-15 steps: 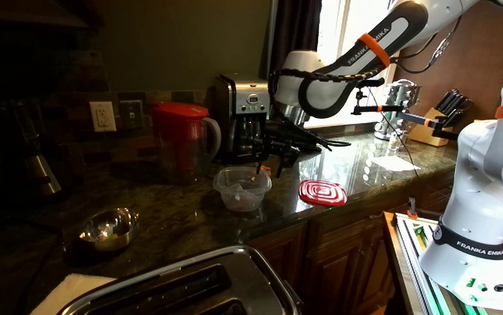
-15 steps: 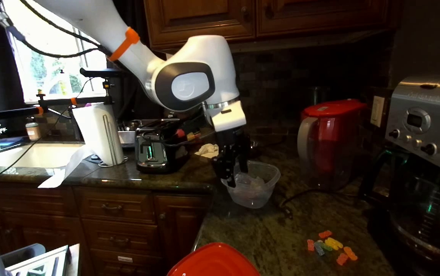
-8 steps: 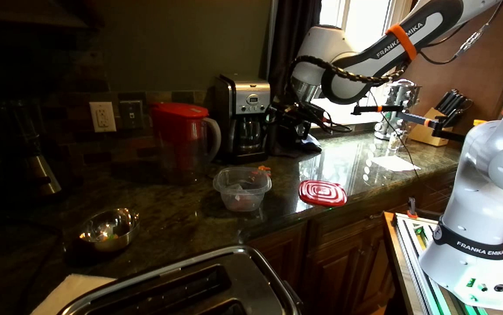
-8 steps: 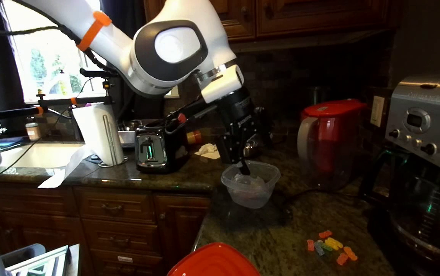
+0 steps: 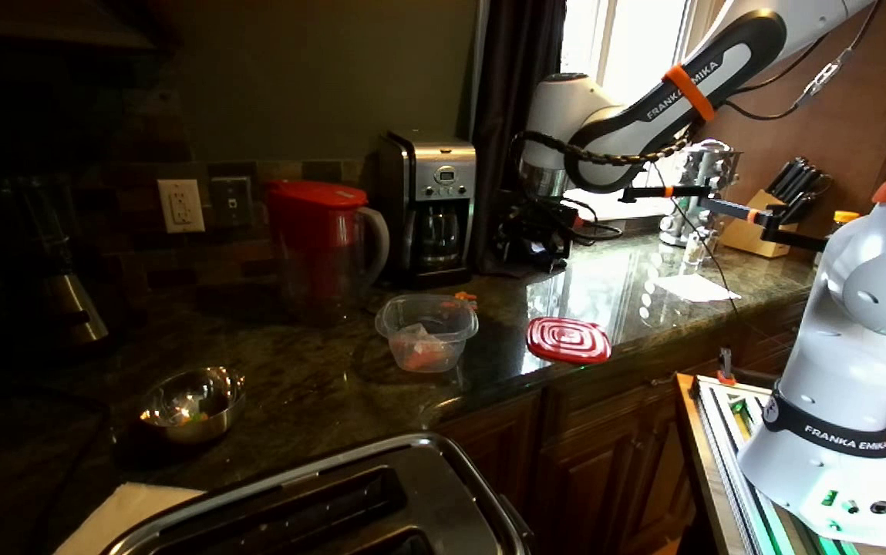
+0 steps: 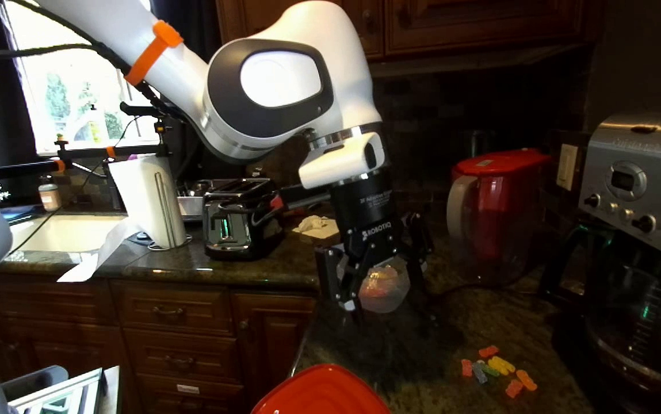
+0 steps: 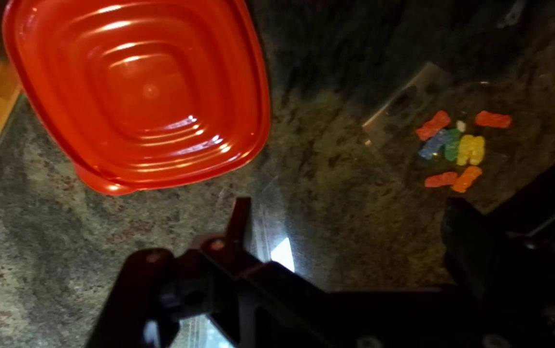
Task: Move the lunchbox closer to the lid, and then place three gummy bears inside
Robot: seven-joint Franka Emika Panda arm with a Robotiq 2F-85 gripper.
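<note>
While the end effector (image 7: 348,209) hovers, gummy bears (image 7: 466,150) lower, lunchbox (image 5: 426,337) apart

Looked like a home kitchen. Had a speckled stone counter (image 7: 316,145) beneath the claw (image 7: 348,208), wooden drawers (image 6: 172,299) lower than the claw and wooden cupboards (image 6: 480,26) higher up. Showed a coffee maker (image 5: 435,181) and a red pitcher (image 6: 494,198) to one side of the claw, a toaster (image 5: 443,501) farther from the claw, and, well apart from the claw, a sink (image 6: 65,233), a roll of paper towels (image 6: 146,201) and a block of knives (image 5: 755,231).
</note>
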